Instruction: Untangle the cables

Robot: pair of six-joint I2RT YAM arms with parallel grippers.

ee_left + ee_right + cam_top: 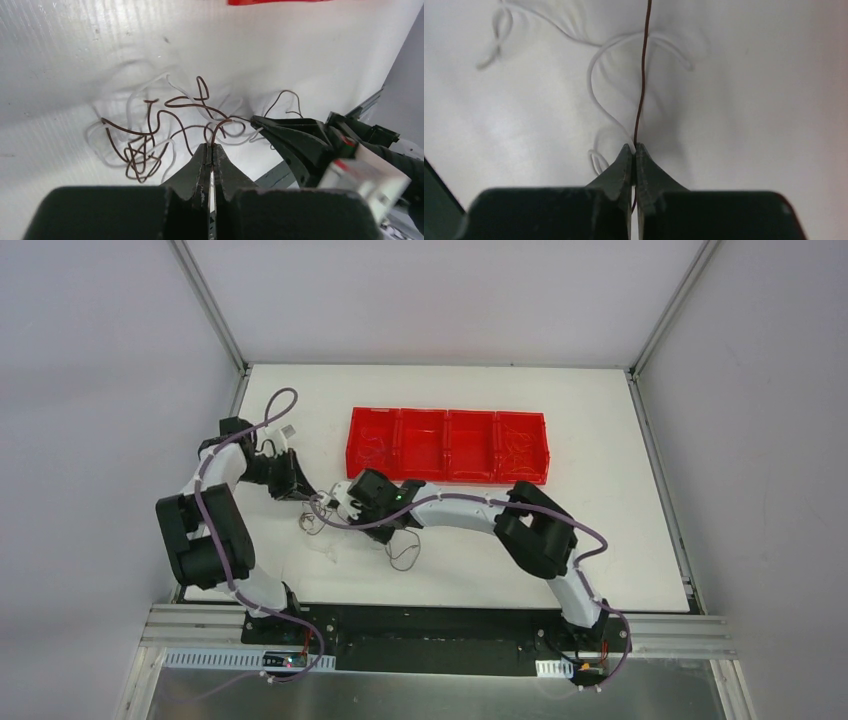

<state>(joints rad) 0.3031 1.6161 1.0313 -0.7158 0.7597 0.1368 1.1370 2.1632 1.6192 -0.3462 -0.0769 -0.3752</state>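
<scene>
Lying in a loose knot on the white desk [620, 540], the cables [142, 152] are hair-thin brown and white wires. They look nearly weightless and limp, yet springy enough to hold their curls, and likely to slip or kink under a hard pull. A free strand at the knot's edge is the place to take hold, not its dense middle.

The knot sits just ahead and to the left of the left pincer [211, 148], whose jaws are pressed together on a brown loop [215, 132] rising from the bundle. The right pincer [634, 148] is likewise clamped, on a brown wire [643, 75] running straight away from its tips over curls of white wire [591, 75]. Whether both hold the same strand I cannot tell.

Both arms reach low with elbows bent and wrists pitched down, the right's tips just right of the left's. A red compartment tray [447, 445] sits beyond both pincers.
</scene>
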